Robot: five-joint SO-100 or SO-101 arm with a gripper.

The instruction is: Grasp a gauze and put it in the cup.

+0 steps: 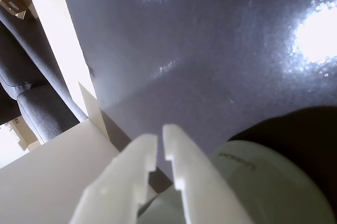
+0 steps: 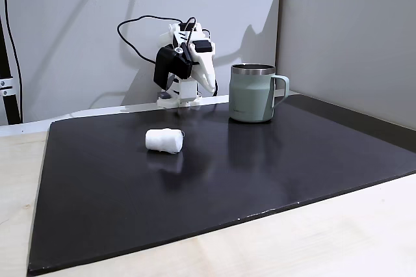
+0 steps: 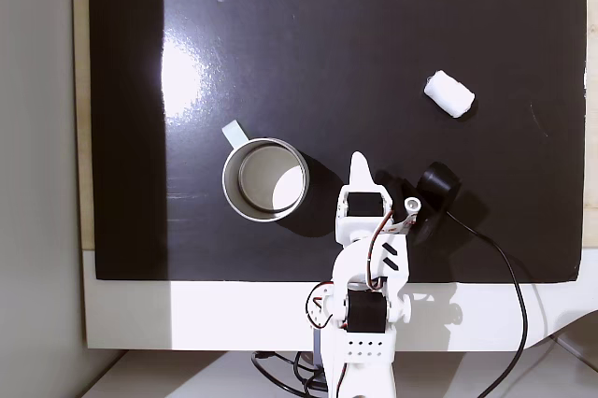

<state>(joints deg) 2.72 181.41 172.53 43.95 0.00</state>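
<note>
Plainly, nothing of the task is done yet: by my reading the arm sits folded at its base and the reach toward the roll has not begun.

The black mat [image 2: 260,179] covers most of the table, glossy, with lamp glare on it. At its back edge the arm [image 2: 185,62] is tucked in on itself, white with dark motor blocks.

The cup [image 2: 252,93] stands upright on the mat just beside the arm, sage green with a steel rim and a squared handle. In a fixed view from above its mouth [image 3: 265,179] is open and nothing lies inside.

The gripper [image 3: 360,174] points out over the mat, near the cup. In the wrist view its two white fingers [image 1: 126,182] stand nearly together, a thin slit between them, holding nothing.

The gauze [image 2: 163,140] is smallest: a white, soft-looking cylinder lying on its side on the mat, well apart from both cup and gripper. From above it lies [image 3: 448,93] slantwise.

The next move, I judge, calls for unfolding the arm toward the roll, opening the jaws wider than its girth, and coming down across its round body rather than its ends, since it may roll.
</note>
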